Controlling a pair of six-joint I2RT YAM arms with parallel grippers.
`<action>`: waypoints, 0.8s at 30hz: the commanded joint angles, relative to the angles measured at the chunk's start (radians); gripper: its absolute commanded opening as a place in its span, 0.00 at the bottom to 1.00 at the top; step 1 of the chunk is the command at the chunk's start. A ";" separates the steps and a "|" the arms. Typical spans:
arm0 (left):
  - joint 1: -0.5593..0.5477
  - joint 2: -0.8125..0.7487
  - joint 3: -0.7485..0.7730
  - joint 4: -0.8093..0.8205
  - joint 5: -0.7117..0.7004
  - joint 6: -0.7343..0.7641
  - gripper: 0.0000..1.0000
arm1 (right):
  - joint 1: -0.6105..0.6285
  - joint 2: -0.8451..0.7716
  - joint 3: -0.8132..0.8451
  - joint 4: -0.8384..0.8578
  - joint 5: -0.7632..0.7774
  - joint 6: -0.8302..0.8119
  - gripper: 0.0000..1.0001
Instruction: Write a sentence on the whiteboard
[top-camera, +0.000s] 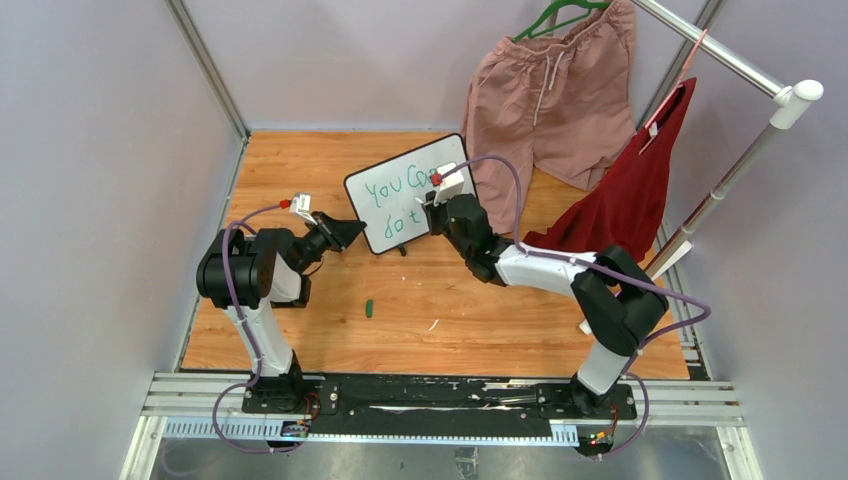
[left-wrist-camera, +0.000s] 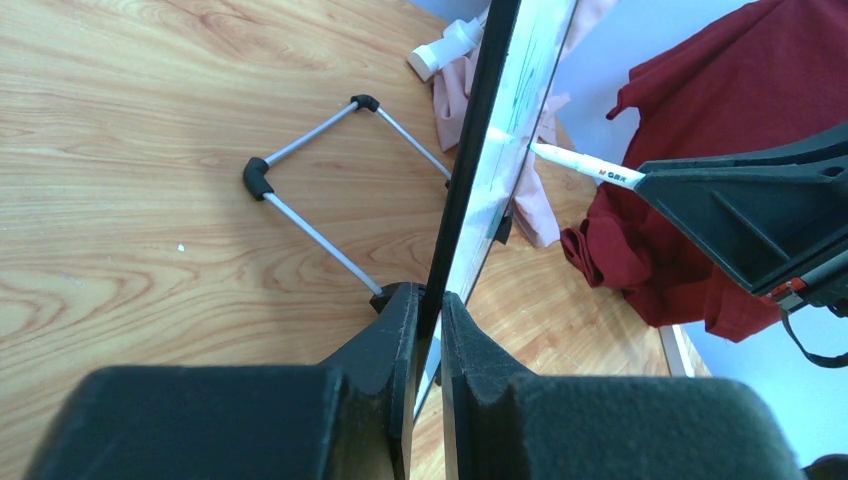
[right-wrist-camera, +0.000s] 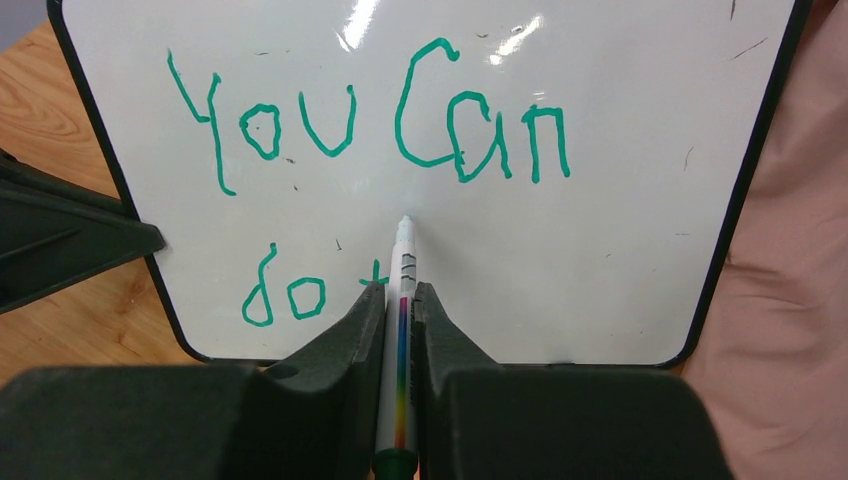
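The whiteboard (top-camera: 395, 200) stands tilted on the wooden table, propped on its wire stand (left-wrist-camera: 300, 210). My left gripper (top-camera: 345, 232) is shut on its left black edge (left-wrist-camera: 480, 150), one finger on each face (left-wrist-camera: 430, 295). The sentence (right-wrist-camera: 370, 120) reads "You Can" in green, with "do t" on the line below. My right gripper (right-wrist-camera: 400, 290) is shut on a white marker (right-wrist-camera: 403, 300) with a rainbow stripe. The marker's tip (left-wrist-camera: 585, 167) meets the board just above and right of the "t". In the top view the right gripper (top-camera: 435, 205) covers part of the writing.
A green marker cap (top-camera: 369, 308) lies on the table in front of the board. Pink shorts (top-camera: 545, 100) and a red garment (top-camera: 630, 200) hang from a clothes rack (top-camera: 740, 170) behind and right of the board, the red one close to my right arm.
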 joint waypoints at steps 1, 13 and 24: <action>-0.005 0.020 -0.003 0.034 0.000 0.016 0.00 | -0.015 0.019 0.031 0.002 0.003 -0.005 0.00; -0.005 0.022 -0.002 0.034 0.000 0.015 0.00 | -0.015 0.031 0.006 -0.005 0.007 0.010 0.00; -0.005 0.022 -0.003 0.033 0.000 0.016 0.00 | -0.014 0.012 -0.057 0.006 0.011 0.028 0.00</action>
